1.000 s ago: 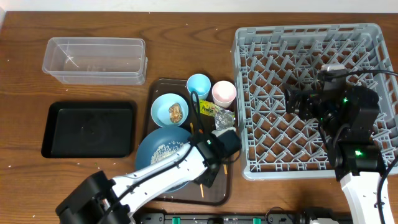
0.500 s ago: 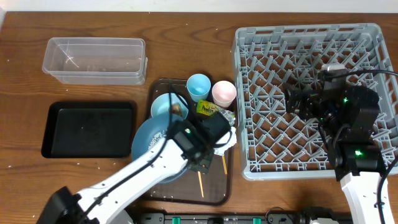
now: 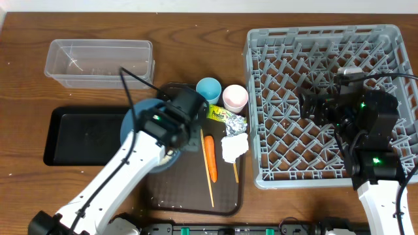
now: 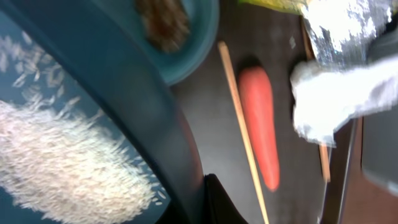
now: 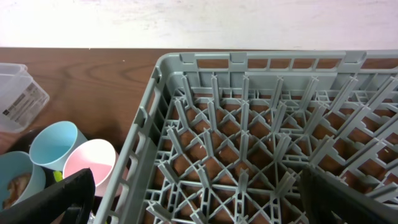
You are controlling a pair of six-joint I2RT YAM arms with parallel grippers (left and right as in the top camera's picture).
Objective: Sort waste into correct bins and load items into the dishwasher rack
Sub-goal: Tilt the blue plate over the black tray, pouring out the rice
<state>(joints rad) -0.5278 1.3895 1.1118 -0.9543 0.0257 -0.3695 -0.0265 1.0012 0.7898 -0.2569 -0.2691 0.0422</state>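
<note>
The large dark-blue round plate (image 4: 143, 106) is clamped at its rim by the left gripper (image 4: 208, 196), over the left edge of the flat brown serving tray (image 3: 189, 192). Farther off, the right gripper (image 5: 205, 199) hangs with jaws apart above the grey plastic dishwasher rack (image 3: 313, 65).

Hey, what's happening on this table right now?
The left gripper is shut on the rim of the dark-blue plate, which carries rice. The right gripper hangs open and empty over the dishwasher rack. The carrot, napkin, wrapper and chopsticks lie on the brown tray; no dish shows in the rack.
</note>
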